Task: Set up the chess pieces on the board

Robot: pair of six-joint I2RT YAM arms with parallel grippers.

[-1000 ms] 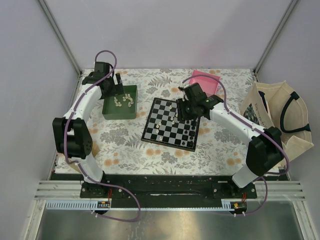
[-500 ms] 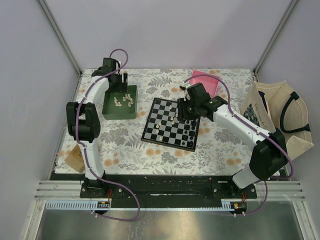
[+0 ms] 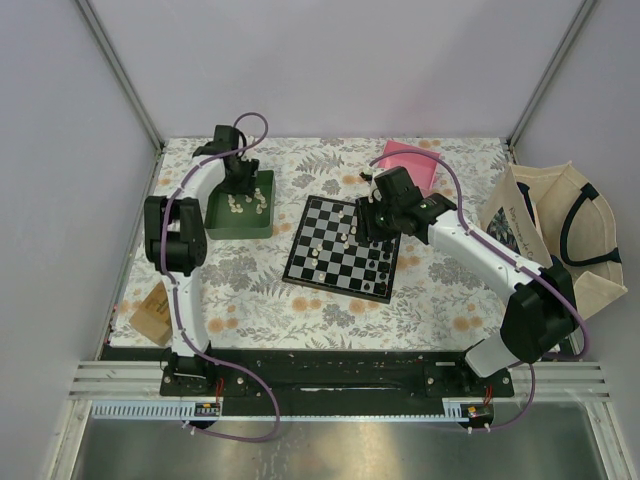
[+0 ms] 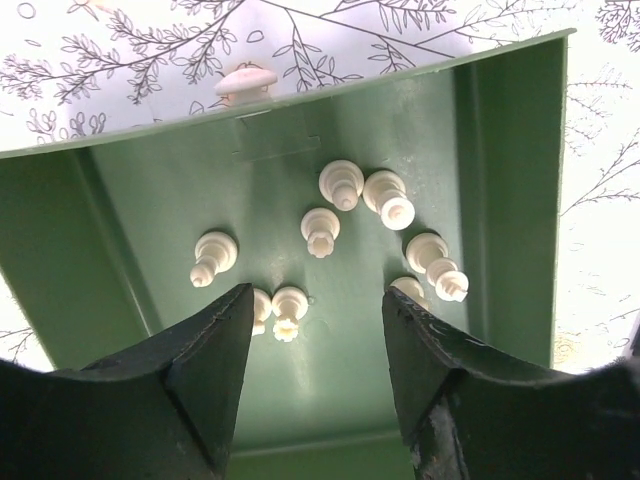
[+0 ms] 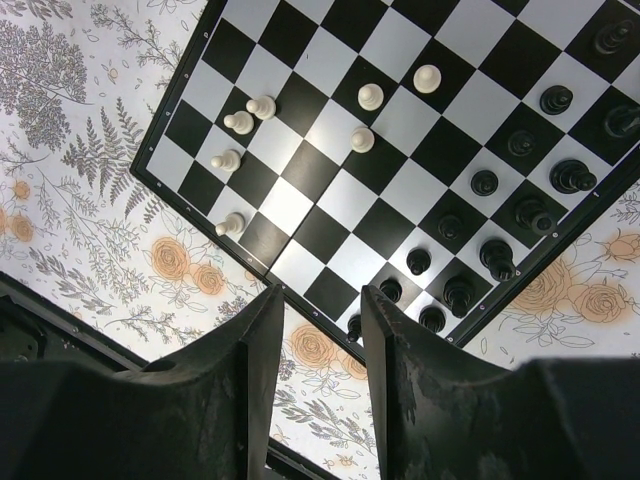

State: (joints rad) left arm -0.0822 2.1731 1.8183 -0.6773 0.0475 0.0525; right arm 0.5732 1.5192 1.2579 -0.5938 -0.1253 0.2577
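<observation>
The board (image 3: 335,266) lies mid-table; in the right wrist view it (image 5: 330,200) carries several cream pieces (image 5: 370,96) on its left side and several black pieces (image 5: 485,183) along its right edge. More cream chess pieces (image 4: 322,228) lie in the green tray (image 4: 300,380). My left gripper (image 4: 316,300) hangs open over that tray (image 3: 225,226), nothing between its fingers. My right gripper (image 5: 322,292) hovers open and empty above the board, and shows in the top view (image 3: 372,222) over the board's right side.
A pink box (image 3: 412,160) sits behind the board. A cream tote bag (image 3: 560,235) fills the right edge. A small brown object (image 3: 150,315) lies at the left front. One cream piece (image 4: 247,80) rests on the floral cloth just beyond the tray's wall.
My left arm has swung from the tray's left rim to over the tray, and its jaws have narrowed. The right arm has barely shifted.
</observation>
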